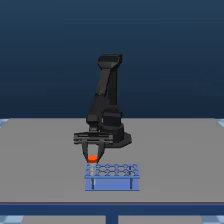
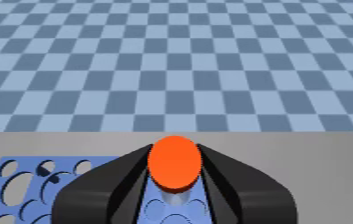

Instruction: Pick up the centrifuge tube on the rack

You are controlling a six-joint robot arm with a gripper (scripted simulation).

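Blue plastic, the low rectangular rack [image 1: 112, 176] with its rows of round holes, is sitting on the grey counter [image 1: 45, 160]. At its corner on the exterior view's left, the black hand [image 1: 92, 156] is clamping the slender whitish centrifuge tube's orange-red cap [image 2: 174, 163]. Tube standing upright between the fingers [image 2: 110, 187], apparently still in its hole; straight up looks like the way out.

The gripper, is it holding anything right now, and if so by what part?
The gripper has its fingers on either side of the tube's orange cap, just above the rack. It looks like a hold at the cap, though firm contact can't be confirmed.
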